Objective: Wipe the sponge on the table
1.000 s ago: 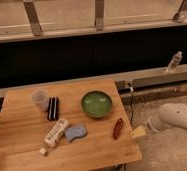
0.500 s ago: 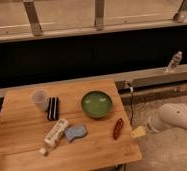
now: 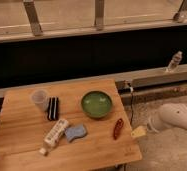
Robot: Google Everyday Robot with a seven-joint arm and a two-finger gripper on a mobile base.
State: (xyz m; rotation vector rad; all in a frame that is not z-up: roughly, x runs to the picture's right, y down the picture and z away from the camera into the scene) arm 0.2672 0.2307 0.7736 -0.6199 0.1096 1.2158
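Observation:
The blue-grey sponge (image 3: 75,132) lies flat on the wooden table (image 3: 22,130), near its front middle, touching the end of a white printed bottle (image 3: 56,132). My gripper (image 3: 139,131) sits at the end of the white arm (image 3: 179,117), just off the table's right edge and low beside it. It is well to the right of the sponge and holds nothing that I can make out.
A green bowl (image 3: 97,103) stands behind the sponge. A red-brown oblong item (image 3: 118,128) lies between sponge and gripper. A black ridged block (image 3: 52,108) and a clear cup (image 3: 39,98) stand at the left. A bottle (image 3: 174,61) is on the ledge behind.

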